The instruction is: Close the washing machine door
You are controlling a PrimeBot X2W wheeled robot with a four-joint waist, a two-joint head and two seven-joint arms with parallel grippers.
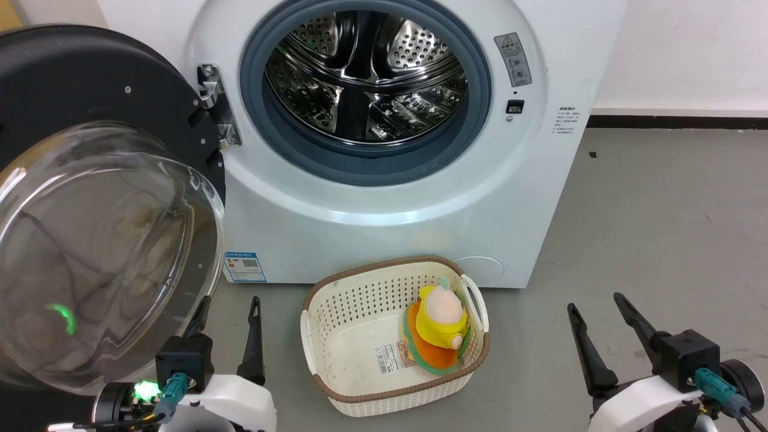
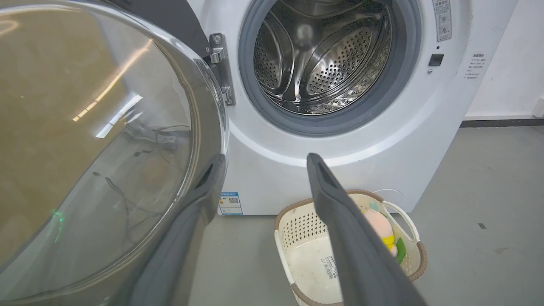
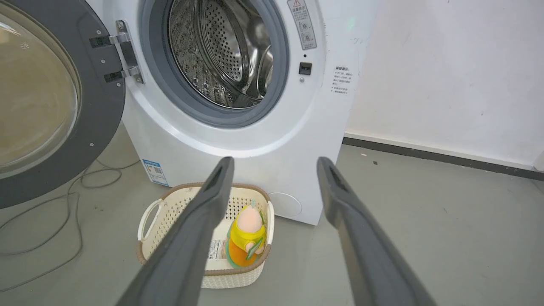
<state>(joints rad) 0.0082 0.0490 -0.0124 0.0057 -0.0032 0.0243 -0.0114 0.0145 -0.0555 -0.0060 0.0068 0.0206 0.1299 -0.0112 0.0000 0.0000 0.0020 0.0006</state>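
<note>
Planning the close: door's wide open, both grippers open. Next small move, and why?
Probably swing the left gripper further left, round the free rim of the washing machine door, to get behind it. The door hangs wide open from its hinge left of the drum, glass bowl facing the robot; the open gripper sits low by the bowl, on the wrong side to push it shut.

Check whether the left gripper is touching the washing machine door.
Cannot tell. In the left wrist view one of the fingers of the left gripper overlaps the washing machine door, with neither gap nor contact plain. The head view shows the same overlap.
</note>
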